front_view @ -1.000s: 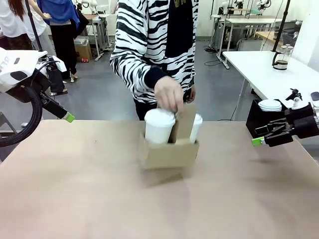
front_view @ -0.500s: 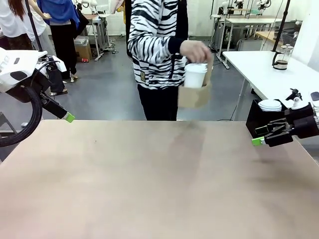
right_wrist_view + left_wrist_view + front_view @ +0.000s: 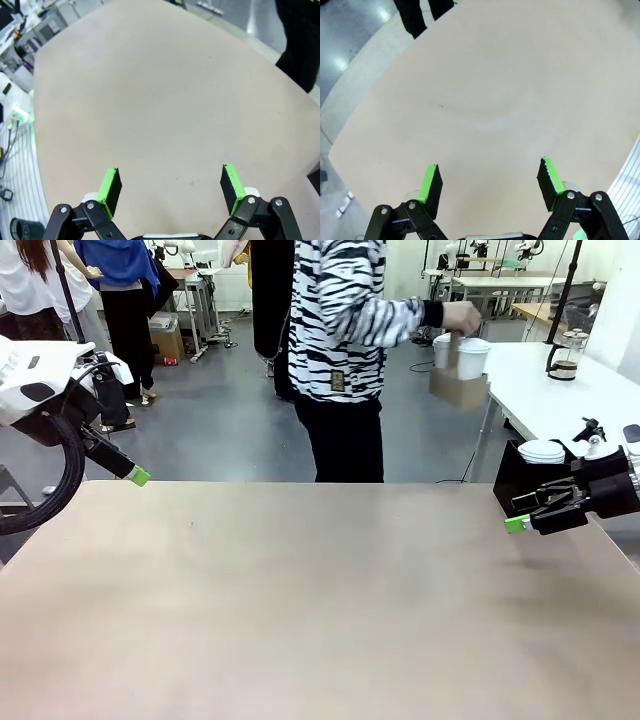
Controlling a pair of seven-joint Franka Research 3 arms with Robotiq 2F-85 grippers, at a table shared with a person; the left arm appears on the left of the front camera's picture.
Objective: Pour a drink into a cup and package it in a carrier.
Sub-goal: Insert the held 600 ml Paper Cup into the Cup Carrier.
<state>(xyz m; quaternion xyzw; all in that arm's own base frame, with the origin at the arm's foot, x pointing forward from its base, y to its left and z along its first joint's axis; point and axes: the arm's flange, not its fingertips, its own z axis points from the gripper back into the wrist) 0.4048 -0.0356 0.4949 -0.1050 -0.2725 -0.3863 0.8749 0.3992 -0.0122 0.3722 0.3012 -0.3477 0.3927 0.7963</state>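
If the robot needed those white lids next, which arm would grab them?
Probably the right. Its open end effector hangs beside the stack of flat white lids on the black box; the left end effector is across the table.

I see a smooth, matt beige table (image 3: pixel 300 600), a brown cardboard carrier (image 3: pixel 458 389) and white paper cups (image 3: pixel 472 358).

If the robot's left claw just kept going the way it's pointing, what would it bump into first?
Most likely the bare table. The left gripper is open, holding nothing, and its own camera shows tabletop straight ahead, though depth is hard to judge.
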